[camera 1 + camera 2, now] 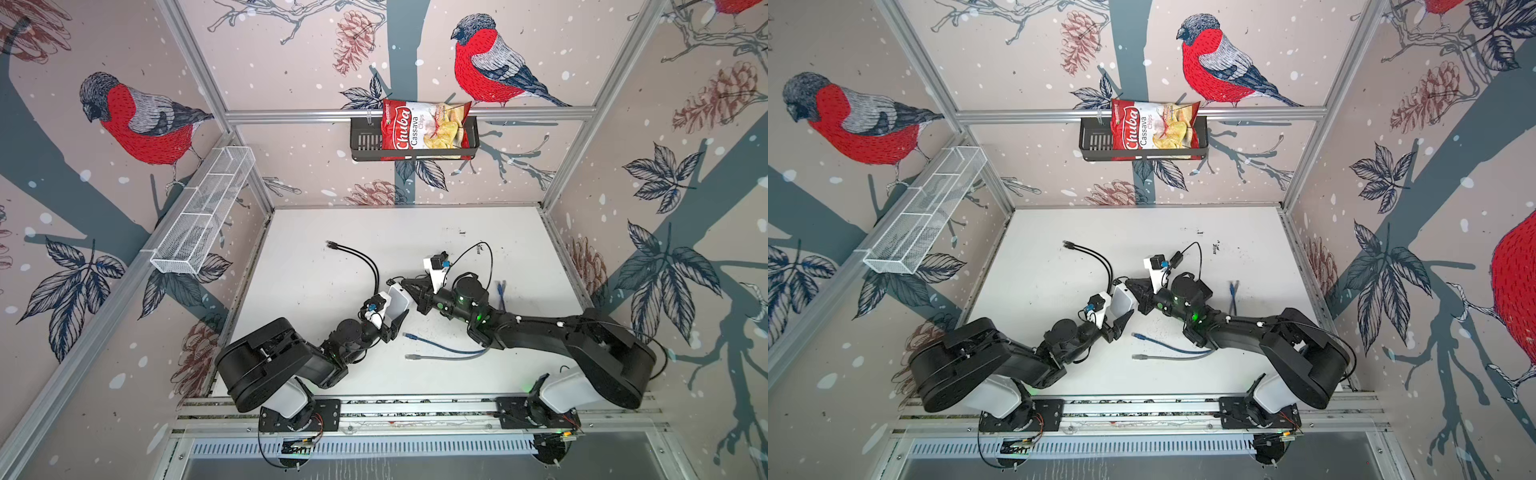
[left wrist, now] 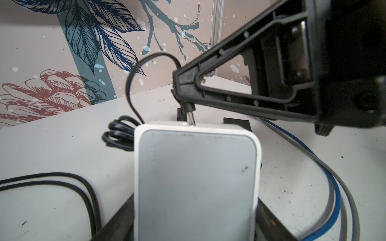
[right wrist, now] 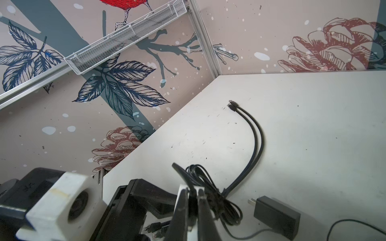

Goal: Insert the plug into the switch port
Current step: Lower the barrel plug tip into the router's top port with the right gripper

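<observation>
The switch (image 1: 398, 303) (image 1: 1122, 301) (image 2: 196, 177) is a white box with a grey face. My left gripper (image 1: 395, 318) (image 2: 196, 221) is shut on it, one finger (image 2: 117, 225) on each side. My right gripper (image 1: 406, 285) (image 1: 1130, 285) (image 3: 193, 200) reaches across from the right and is shut on the black plug (image 2: 188, 110) (image 3: 193, 203). The plug's metal tip (image 2: 192, 121) meets the switch's far edge. The port itself is hidden. A thin black cord (image 2: 133, 83) loops away from the plug.
Black twin cables (image 1: 353, 254) (image 3: 254, 133) run left from the switch. A blue cable (image 1: 440, 347) and a grey cable (image 1: 436, 356) lie near the front. A black power adapter (image 3: 276, 217) (image 1: 1177, 259) lies beyond the right wrist. A chips bag (image 1: 424, 129) hangs in a wall basket.
</observation>
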`<state>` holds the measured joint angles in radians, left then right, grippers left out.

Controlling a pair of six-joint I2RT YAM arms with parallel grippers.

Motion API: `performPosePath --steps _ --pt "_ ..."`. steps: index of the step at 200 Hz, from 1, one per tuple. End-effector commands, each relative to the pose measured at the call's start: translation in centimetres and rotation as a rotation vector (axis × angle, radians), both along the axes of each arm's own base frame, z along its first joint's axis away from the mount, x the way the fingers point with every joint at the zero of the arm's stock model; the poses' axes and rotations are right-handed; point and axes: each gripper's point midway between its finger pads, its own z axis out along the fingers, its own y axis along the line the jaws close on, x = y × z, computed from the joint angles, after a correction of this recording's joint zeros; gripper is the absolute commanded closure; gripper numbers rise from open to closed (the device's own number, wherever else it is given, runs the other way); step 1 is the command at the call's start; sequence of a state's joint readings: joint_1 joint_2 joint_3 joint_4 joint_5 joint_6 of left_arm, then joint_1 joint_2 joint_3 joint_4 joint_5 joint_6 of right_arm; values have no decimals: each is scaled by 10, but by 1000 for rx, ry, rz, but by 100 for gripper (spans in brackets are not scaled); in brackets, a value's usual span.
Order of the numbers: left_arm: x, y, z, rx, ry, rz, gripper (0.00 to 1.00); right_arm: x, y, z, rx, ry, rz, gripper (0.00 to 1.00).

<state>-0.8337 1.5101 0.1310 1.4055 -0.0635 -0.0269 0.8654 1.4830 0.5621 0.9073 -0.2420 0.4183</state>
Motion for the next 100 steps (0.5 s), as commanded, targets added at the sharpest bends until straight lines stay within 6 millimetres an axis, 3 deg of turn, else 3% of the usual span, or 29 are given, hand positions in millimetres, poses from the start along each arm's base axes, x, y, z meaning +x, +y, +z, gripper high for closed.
performPosePath --steps 1,100 --pt "2 3 32 -103 -82 20 64 -9 0 -2 -2 6 37 100" --pt "-3 -2 31 -52 -157 -19 67 -15 -9 -5 -14 -13 26 100"
